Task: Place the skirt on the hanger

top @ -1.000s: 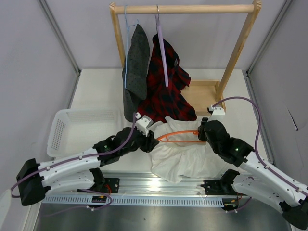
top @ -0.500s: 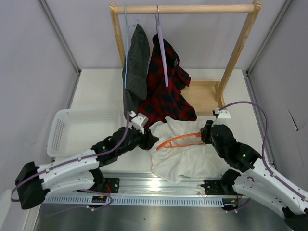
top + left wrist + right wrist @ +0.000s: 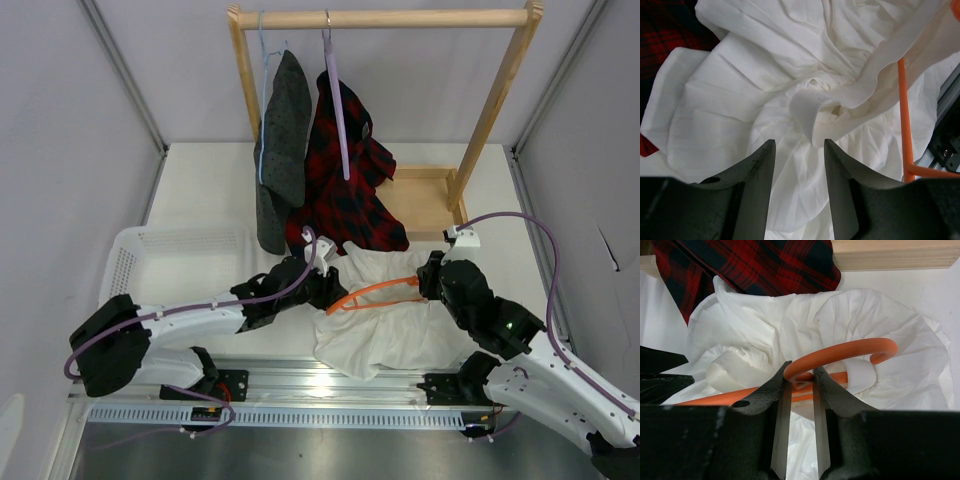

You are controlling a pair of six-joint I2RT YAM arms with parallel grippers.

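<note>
Skirt point(image 3: 740, 100) waistband fold lies just right of the left gripper point(image 3: 799, 146), jaws parted and empty — right gripper point(image 3: 798, 374) clamps the hook of the orange hanger point(image 3: 840, 352).

My pincer point(image 3: 799, 145) hangs over the white skirt point(image 3: 740, 100), its 2 fingers point(image 3: 760, 170) apart with nothing between them. A curled fold of the fabric sits just beyond my tips. The orange hanger point(image 3: 903, 110) crosses the skirt's right side. A plaid shirt point(image 3: 665, 25) shows past the skirt's top-left edge.
</note>
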